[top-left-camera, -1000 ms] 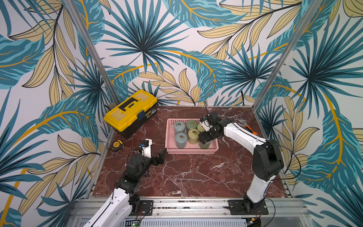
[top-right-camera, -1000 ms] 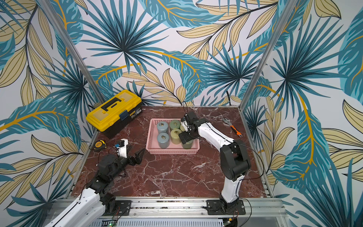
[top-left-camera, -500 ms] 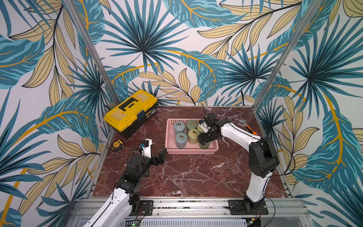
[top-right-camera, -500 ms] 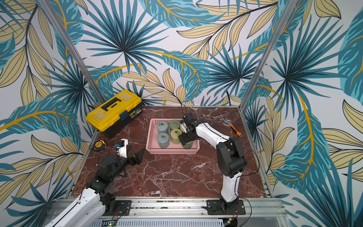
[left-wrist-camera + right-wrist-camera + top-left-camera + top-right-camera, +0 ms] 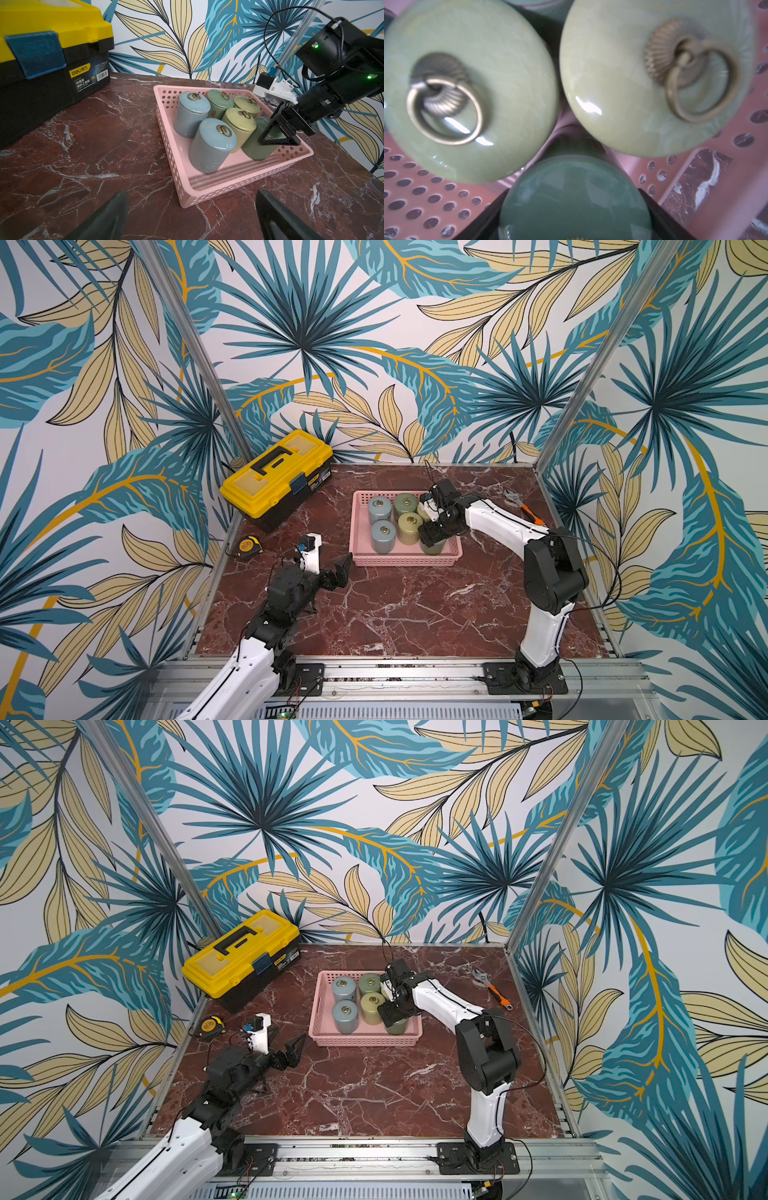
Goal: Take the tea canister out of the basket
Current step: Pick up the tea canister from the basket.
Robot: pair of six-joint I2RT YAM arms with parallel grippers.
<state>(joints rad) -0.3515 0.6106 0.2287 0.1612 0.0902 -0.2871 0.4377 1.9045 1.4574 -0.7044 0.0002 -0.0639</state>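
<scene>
The canister in question is the dark green one, standing upright in the basket, in the corner nearest the right arm's base. It is inside the pink walls, bottom on the basket floor as far as I can see.

The right gripper has its jaws down over the lid, one on each side. In the right wrist view the black fingers flank the green lid closely. I cannot tell whether they press on it or only bracket it (the edges are blurred there).

The five other canisters share the basket in two rows, all upright with brass ring pulls on their lids. Two are blue-grey, one is green and two are yellowish. The yellowish pair sit just beside the green one, nearly touching it.

The left gripper hangs low over the table, near the basket's other near corner but apart from it. Its jaws are spread wide with nothing between them.

Further out, a yellow toolbox sits at the far left corner of the table. A tape lies at the left edge below it. A wrench with an orange handle lies at the far right, well apart from the basket.
</scene>
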